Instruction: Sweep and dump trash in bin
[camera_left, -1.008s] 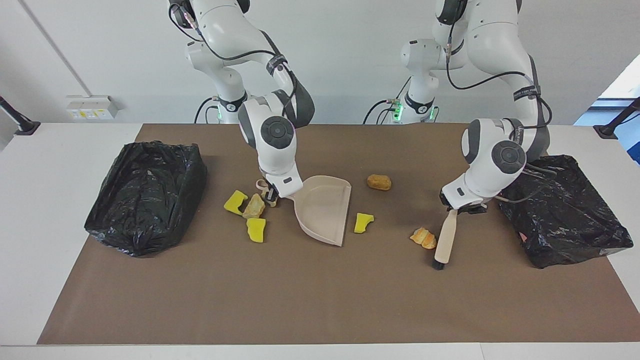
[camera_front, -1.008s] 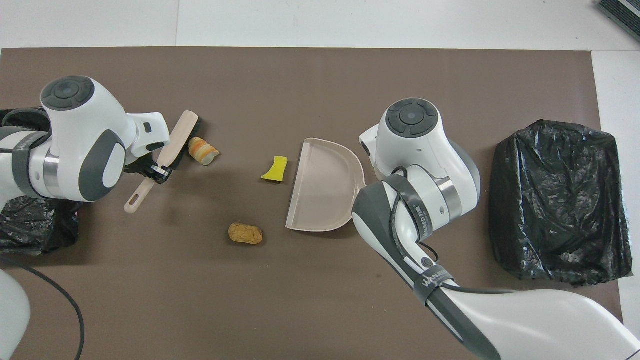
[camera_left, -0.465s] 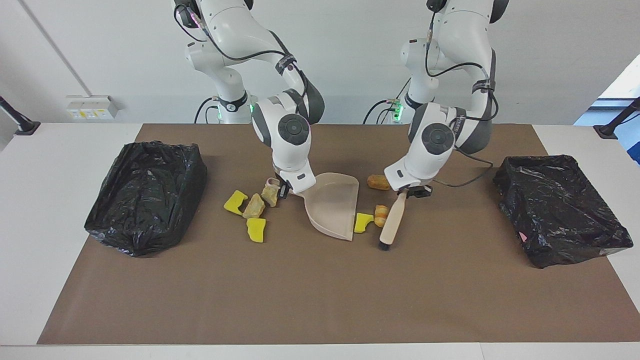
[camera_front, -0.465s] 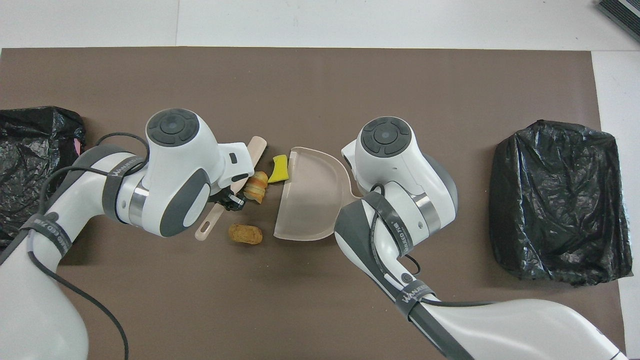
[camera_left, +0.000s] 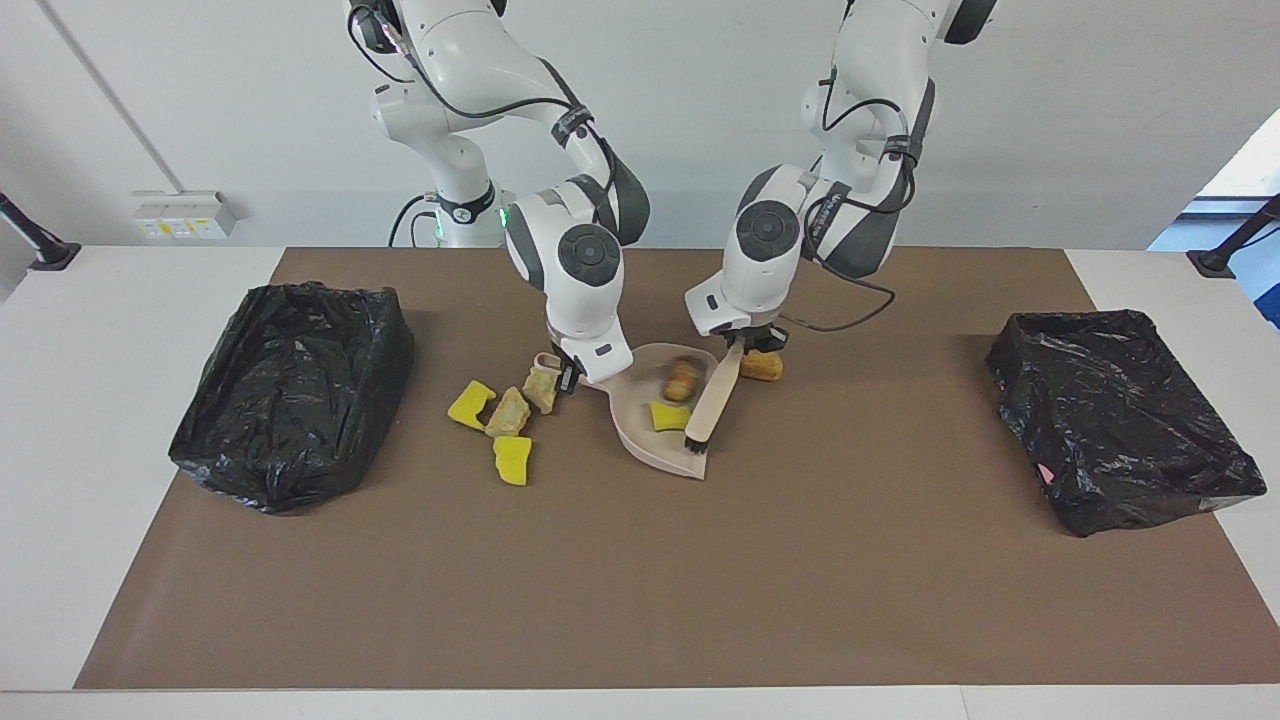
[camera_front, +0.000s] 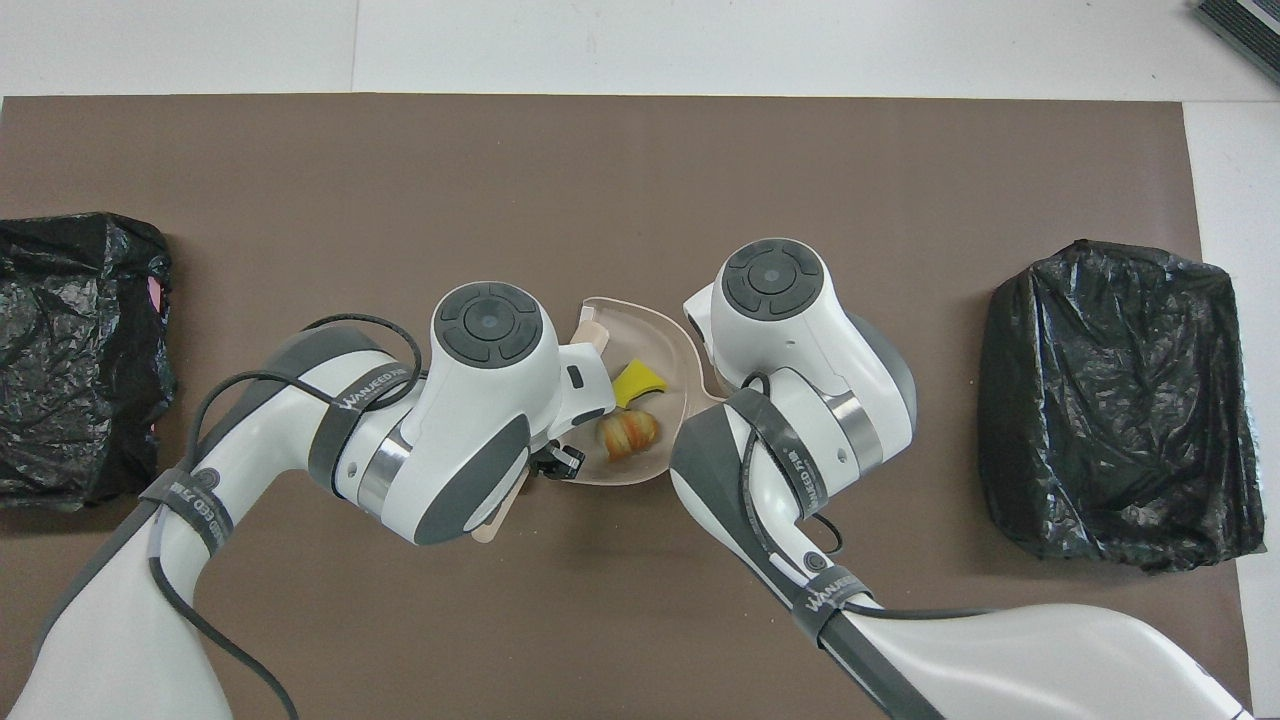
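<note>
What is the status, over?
Left gripper shut on beige black-bristled brush. Right gripper shut on beige plastic dustpan. Yellow sponge chunk, orange-brown bread piece inside.

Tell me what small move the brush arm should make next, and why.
Probably lift the brush off the dustpan and set it beside the brown lump. The left gripper has the brush at the pan's lip, two pieces are already inside, and that lump lies just outside it.

the right arm's wrist is hiding the trash pieces beside the dustpan overhead.
</note>
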